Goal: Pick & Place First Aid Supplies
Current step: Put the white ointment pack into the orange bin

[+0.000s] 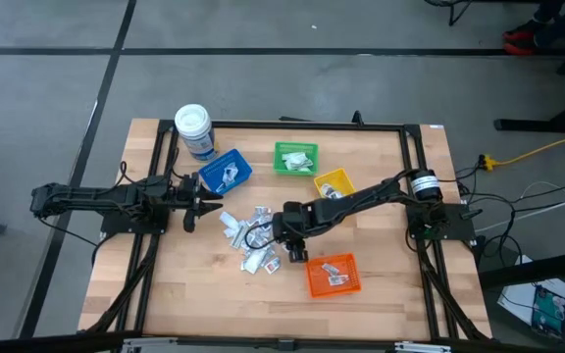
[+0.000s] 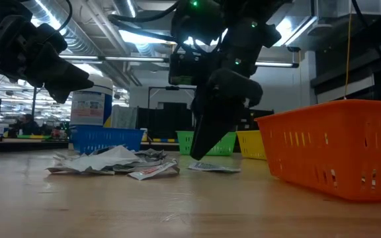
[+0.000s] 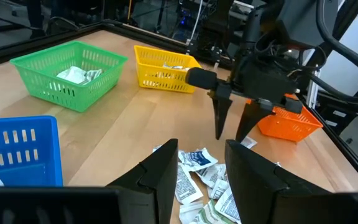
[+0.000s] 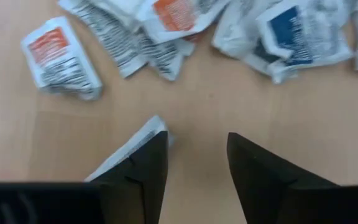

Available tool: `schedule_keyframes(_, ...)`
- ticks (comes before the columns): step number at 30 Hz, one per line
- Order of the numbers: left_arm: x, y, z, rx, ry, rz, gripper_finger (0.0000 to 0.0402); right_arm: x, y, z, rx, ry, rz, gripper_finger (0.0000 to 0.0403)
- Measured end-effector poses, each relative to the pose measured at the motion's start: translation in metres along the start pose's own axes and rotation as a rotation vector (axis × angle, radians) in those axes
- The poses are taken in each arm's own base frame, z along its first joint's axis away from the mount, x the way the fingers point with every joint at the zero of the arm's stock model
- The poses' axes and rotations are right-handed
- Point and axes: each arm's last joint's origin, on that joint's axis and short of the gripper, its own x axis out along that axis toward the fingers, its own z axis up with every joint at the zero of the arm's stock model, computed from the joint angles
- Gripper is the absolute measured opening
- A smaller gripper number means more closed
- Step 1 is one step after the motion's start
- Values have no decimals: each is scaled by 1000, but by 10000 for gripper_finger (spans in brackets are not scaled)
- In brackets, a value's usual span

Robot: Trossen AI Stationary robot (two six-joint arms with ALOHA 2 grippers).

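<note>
Right wrist view shows the right gripper [image 4: 194, 158] open over bare table [image 4: 197, 106] beside the packets [image 4: 166, 28] heaped mid-table; they look light, thin, crinkly, best pinched by an edge, while the left gripper [image 3: 194, 168] waits open near the blue bin [image 3: 17, 149].

From my overhead feed, the wooden counter [image 1: 381, 304] stands on a grey concrete floor [image 1: 47, 88] marked with dark tape lines [image 1: 116, 59]. A yellow cable [image 1: 542, 149] runs across the floor beside the counter, with further cables [image 1: 547, 201] near it. A dark stand base [image 1: 542, 123] sits close by, and a red object [image 1: 520, 39] lies near the picture's upper corner; I cannot identify it. From my level feed, I see an open workshop hall with fluorescent ceiling strips [image 2: 127, 59], exposed ducting [image 2: 78, 26] and a dark wall section [image 2: 356, 59]. Distant benches [image 2: 18, 129] carry blurred equipment.
</note>
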Motion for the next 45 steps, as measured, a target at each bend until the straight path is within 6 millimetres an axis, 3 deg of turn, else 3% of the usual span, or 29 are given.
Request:
schedule_keyframes(8, 0, 0, 0, 0, 0, 0, 127, 1, 2, -2, 74, 21, 59, 166)
schedule_keyframes(19, 0, 0, 0, 0, 0, 0, 127, 21, 4, -8, 107, 69, 98, 164)
schedule_keyframes(35, 0, 0, 0, 0, 0, 0, 127, 17, -1, -2, 137, 89, 43, 12)
schedule_keyframes(45, 0, 0, 0, 0, 0, 0, 127, 1, -8, 11, 228, 106, 123, 4)
